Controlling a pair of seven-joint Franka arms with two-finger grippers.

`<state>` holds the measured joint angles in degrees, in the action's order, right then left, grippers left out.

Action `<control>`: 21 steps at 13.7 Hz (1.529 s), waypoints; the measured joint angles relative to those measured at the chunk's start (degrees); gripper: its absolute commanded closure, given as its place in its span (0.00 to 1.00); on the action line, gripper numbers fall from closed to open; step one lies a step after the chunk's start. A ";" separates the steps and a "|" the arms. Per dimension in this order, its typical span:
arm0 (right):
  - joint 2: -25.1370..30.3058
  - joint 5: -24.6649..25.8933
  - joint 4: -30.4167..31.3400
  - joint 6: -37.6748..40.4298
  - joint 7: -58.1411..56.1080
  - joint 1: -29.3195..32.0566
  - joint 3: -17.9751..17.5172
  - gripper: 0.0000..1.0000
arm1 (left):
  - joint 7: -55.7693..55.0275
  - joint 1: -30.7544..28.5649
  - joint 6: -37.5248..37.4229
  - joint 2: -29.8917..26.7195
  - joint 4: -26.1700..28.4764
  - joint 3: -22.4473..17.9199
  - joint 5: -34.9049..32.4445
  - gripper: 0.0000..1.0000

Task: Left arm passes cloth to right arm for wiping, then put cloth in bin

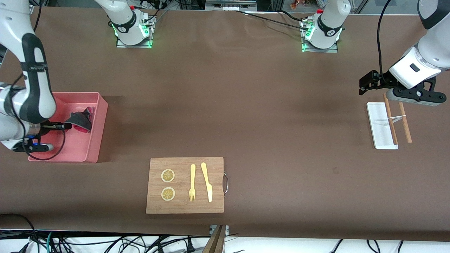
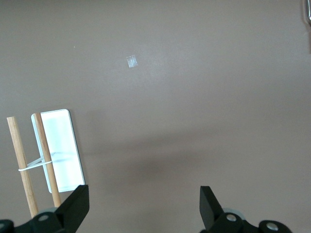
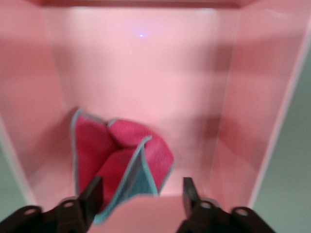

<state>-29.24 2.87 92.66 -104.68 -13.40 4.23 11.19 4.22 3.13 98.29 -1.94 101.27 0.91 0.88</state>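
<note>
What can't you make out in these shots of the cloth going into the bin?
- Front view: the right arm hides one end of the bin and the right gripper fingers.
- Right wrist view: blur leaves unclear whether the cloth touches the fingers or lies free.
- Left wrist view: the left gripper is cut by the edge; only open fingers show.

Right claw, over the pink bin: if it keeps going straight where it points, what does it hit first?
Most likely the cloth, crumpled in the bin just ahead of the open right claw; then the bin's floor. Depth is unclear.
</note>
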 measured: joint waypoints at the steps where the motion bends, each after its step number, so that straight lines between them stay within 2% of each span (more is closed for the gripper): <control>1: 2.32 -0.03 -0.50 2.57 -0.01 -0.02 -0.31 0.00 | -0.07 0.00 0.00 0.00 -0.01 0.00 0.00 0.00; 6: 14.34 -0.08 -1.54 12.52 -0.01 -0.15 -4.08 0.00 | -0.19 0.02 0.01 0.35 -1.25 0.01 0.00 0.00; 10: 21.06 -0.08 -1.55 14.17 -0.01 -0.26 -8.18 0.00 | -0.53 0.05 0.02 2.23 -4.14 0.10 0.00 0.00; 17: 28.33 -0.07 -2.13 14.32 0.28 -0.27 -9.52 0.00 | -0.61 0.12 0.01 2.68 -4.73 0.23 0.00 0.00; 21: 29.01 -0.12 -2.13 18.83 12.61 -0.28 -12.39 0.00 | -0.61 0.07 0.01 2.76 -4.76 0.18 0.00 0.00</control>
<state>-0.23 2.75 90.53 -85.85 -0.80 3.96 -1.20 3.61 3.20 98.31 0.82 96.51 1.09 0.88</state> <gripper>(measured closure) 0.000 0.000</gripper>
